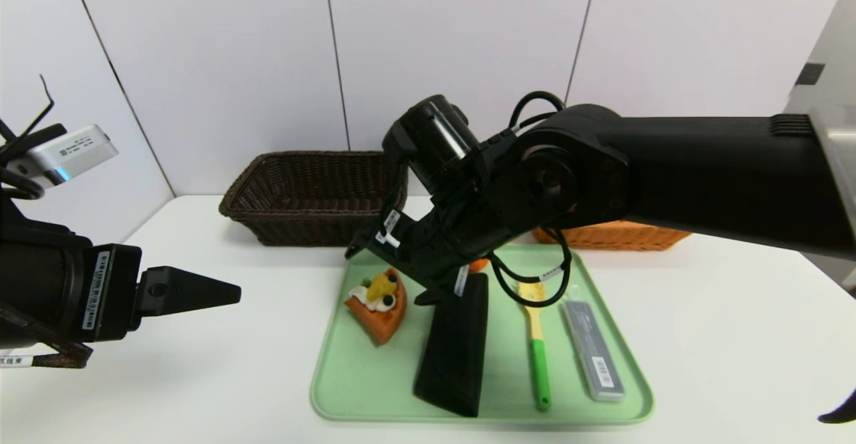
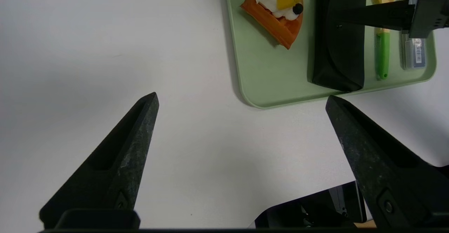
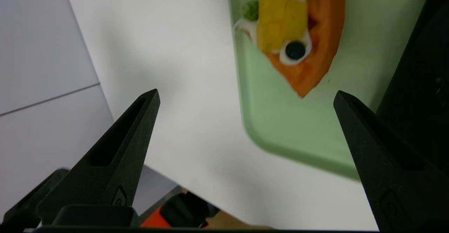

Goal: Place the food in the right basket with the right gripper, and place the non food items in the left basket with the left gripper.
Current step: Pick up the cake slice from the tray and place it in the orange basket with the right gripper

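Observation:
On the green tray (image 1: 361, 377) lie an orange waffle slice (image 1: 379, 305) with cream and fruit, a black case (image 1: 455, 347), a yellow and green fork (image 1: 537, 354) and a grey flat box (image 1: 594, 350). My right gripper (image 1: 383, 277) hangs open just above the tray's far left part, over the waffle slice (image 3: 301, 33), holding nothing. A small orange thing (image 1: 478, 265) peeks out behind that arm. My left gripper (image 1: 234, 291) stands open and empty over bare table to the left of the tray (image 2: 266, 85). The dark brown left basket (image 1: 314, 196) and the orange right basket (image 1: 612, 235) stand behind the tray.
The right arm reaches across from the right and hides the tray's far edge and most of the orange basket. White wall panels rise right behind the baskets. The table's front edge (image 2: 305, 198) lies close under my left gripper (image 2: 242, 97).

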